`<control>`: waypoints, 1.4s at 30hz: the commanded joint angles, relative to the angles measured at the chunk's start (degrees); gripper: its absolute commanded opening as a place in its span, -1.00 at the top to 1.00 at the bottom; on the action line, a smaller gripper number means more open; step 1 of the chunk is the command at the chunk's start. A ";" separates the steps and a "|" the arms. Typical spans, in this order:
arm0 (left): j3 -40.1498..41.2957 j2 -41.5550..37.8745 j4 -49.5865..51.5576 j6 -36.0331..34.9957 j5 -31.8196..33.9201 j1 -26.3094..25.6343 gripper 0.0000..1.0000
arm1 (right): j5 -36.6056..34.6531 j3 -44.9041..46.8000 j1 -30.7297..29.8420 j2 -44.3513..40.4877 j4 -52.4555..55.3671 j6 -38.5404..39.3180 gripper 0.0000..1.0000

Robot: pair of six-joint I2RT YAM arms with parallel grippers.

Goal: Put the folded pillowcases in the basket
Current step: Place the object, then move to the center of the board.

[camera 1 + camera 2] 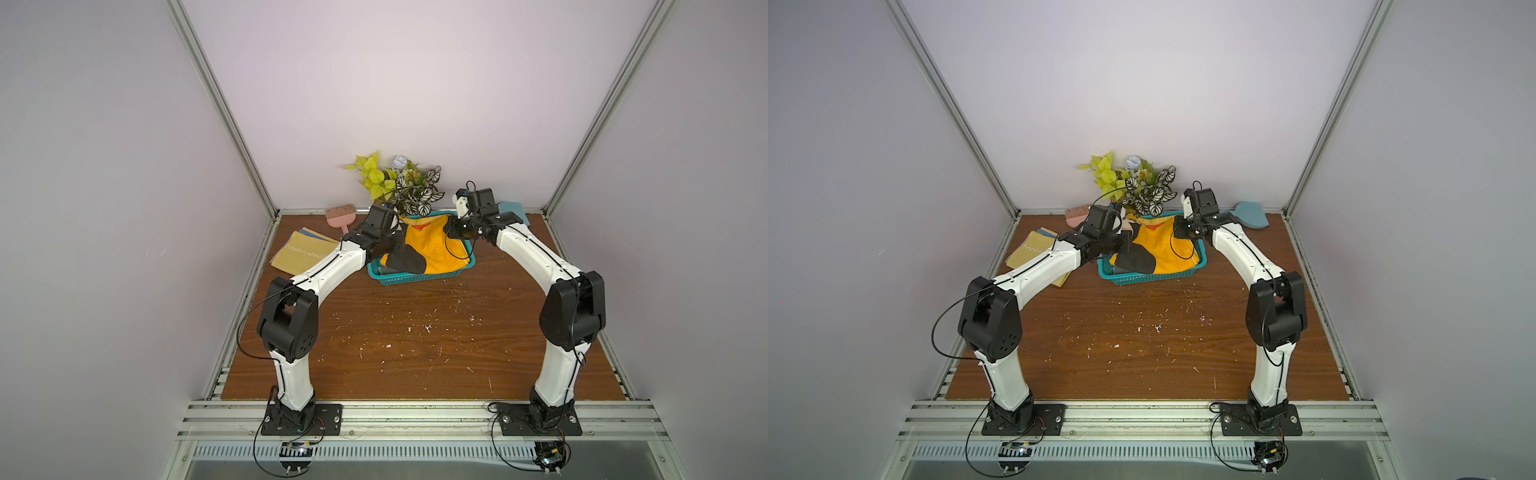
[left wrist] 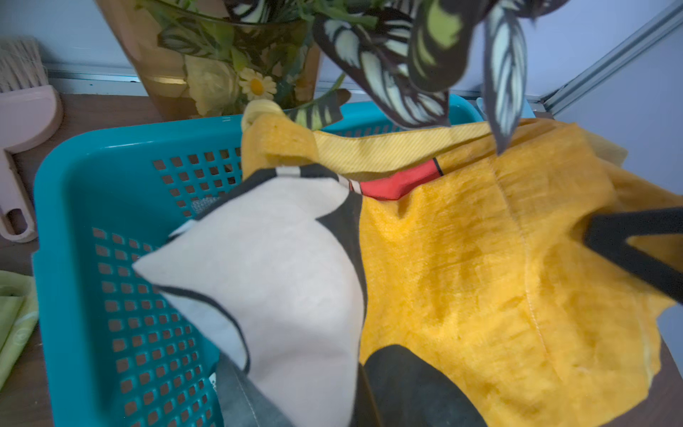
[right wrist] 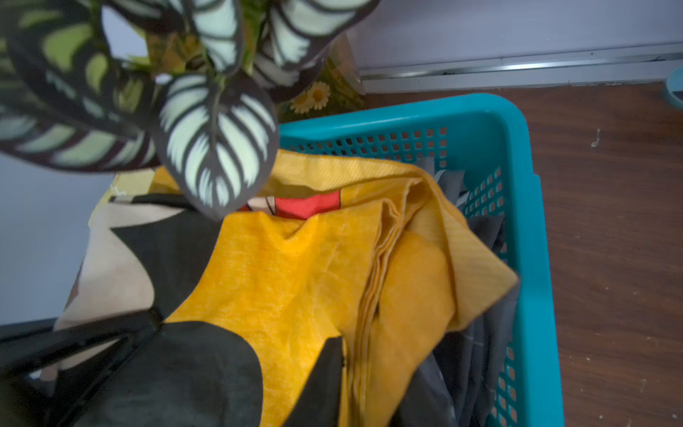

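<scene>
Pillowcase (image 1: pixel 432 249) overhangs basket (image 1: pixel 399 281) rim, plant (image 1: pixel 411 191) crowding far edge; left gripper (image 1: pixel 400 248) pinches it; right gripper (image 1: pixel 451 232) unclear.

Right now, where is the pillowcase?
In both top views the pillowcase lies in the basket at the far middle of the table, just in front of the plant.

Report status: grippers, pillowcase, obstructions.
Left gripper shut on pillowcase; right gripper unclear. Pillowcase in basket, one edge over rim. Plant leaves overhang basket.
</scene>
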State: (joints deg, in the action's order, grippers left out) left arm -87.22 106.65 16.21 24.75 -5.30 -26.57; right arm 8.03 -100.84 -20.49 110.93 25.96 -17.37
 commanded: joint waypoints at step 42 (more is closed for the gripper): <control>24.21 -16.12 -0.70 1.80 8.91 5.03 -0.31 | -0.39 22.44 9.80 -9.38 -5.19 1.77 -0.05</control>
State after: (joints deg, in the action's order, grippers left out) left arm -63.66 91.44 15.38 26.41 2.83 -22.22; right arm 6.42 -77.23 -10.44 102.24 20.38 -16.75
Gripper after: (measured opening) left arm 0.662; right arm 0.529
